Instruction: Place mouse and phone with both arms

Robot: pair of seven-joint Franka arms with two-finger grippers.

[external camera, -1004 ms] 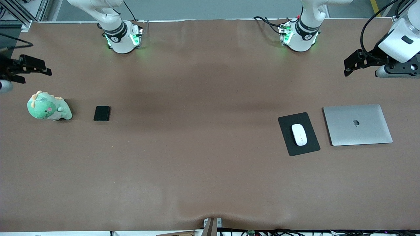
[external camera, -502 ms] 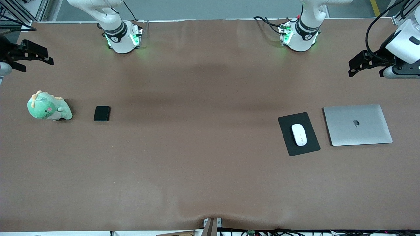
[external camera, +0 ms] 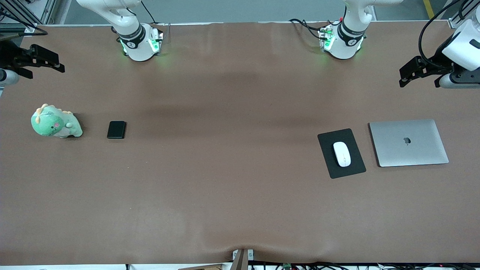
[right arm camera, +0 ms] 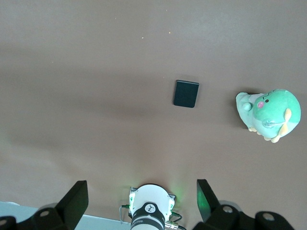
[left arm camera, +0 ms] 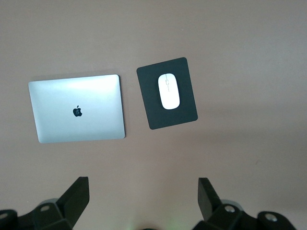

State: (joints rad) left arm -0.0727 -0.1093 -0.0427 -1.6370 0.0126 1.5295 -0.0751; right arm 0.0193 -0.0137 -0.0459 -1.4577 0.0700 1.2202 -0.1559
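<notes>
The white mouse (external camera: 342, 153) lies on a black mouse pad (external camera: 330, 140) beside a closed silver laptop (external camera: 408, 143) toward the left arm's end of the table; it also shows in the left wrist view (left arm camera: 169, 91). The black phone (external camera: 116, 129) lies beside a green plush dinosaur (external camera: 54, 122) toward the right arm's end; it also shows in the right wrist view (right arm camera: 185, 93). My left gripper (external camera: 407, 77) hangs open and empty high over the table's edge, up from the laptop. My right gripper (external camera: 52, 63) hangs open and empty high over the other edge, up from the dinosaur.
The two arm bases (external camera: 140, 43) (external camera: 341, 41) stand along the table edge farthest from the front camera. The brown table (external camera: 225, 168) is bare between the phone and the mouse pad. The laptop (left arm camera: 76, 115), the pad (left arm camera: 146, 115) and the dinosaur (right arm camera: 268, 115) show in the wrist views.
The right gripper rose slightly and drew away from the table's objects over the last second, then nearly settled. The mouse, phone, laptop and dinosaur have not moved.
</notes>
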